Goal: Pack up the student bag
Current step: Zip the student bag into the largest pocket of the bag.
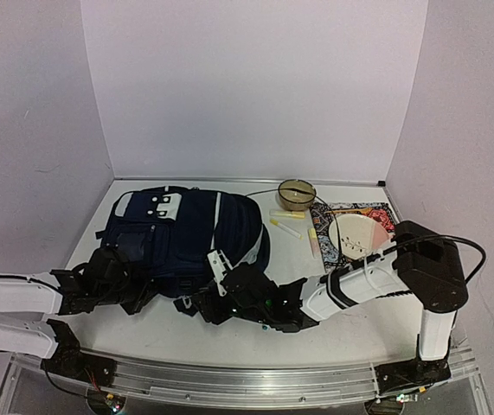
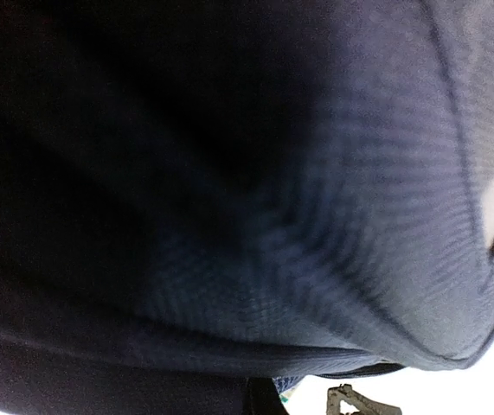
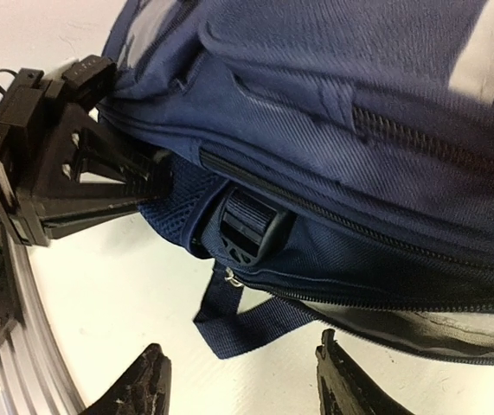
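Observation:
The student bag [image 1: 186, 235], dark navy with pale stripes, lies flat on the table's left half. At its near left corner, my left gripper [image 1: 141, 288] is shut with its fingertips [image 3: 156, 173] buried in the bag's mesh edge. The left wrist view holds mostly navy fabric [image 2: 255, 216], and its own fingers are hidden there. My right gripper [image 3: 242, 389] stands open just off the bag's near edge, nothing between its fingers. A navy webbing strap [image 3: 251, 316] loops out onto the table in front of it, below a black buckle [image 3: 251, 229].
To the right of the bag are a round bowl [image 1: 296, 194], two yellow pens [image 1: 286, 222] and a patterned book [image 1: 376, 216] with a cream fan-shaped piece on it. A metal rail [image 1: 255, 380] runs along the near edge.

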Motion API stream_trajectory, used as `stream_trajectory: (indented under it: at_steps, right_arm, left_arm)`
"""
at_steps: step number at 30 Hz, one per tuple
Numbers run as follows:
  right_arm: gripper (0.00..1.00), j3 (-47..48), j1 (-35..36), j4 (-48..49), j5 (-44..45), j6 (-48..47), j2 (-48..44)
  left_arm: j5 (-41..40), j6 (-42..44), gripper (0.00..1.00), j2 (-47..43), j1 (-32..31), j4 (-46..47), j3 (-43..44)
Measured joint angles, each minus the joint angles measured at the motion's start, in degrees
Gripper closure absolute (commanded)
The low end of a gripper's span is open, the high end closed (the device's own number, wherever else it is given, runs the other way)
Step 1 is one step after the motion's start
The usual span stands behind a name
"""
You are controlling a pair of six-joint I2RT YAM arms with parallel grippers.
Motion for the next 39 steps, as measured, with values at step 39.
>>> stream_trajectory:
  at_steps: [39]
  right_arm:
    - [0.58,18.35,1.84,-6.72,19.51,-3.27,13.77]
  left_arm:
    - [1.4,-2.59,1.0,0.51,-0.02,-3.94,10.73]
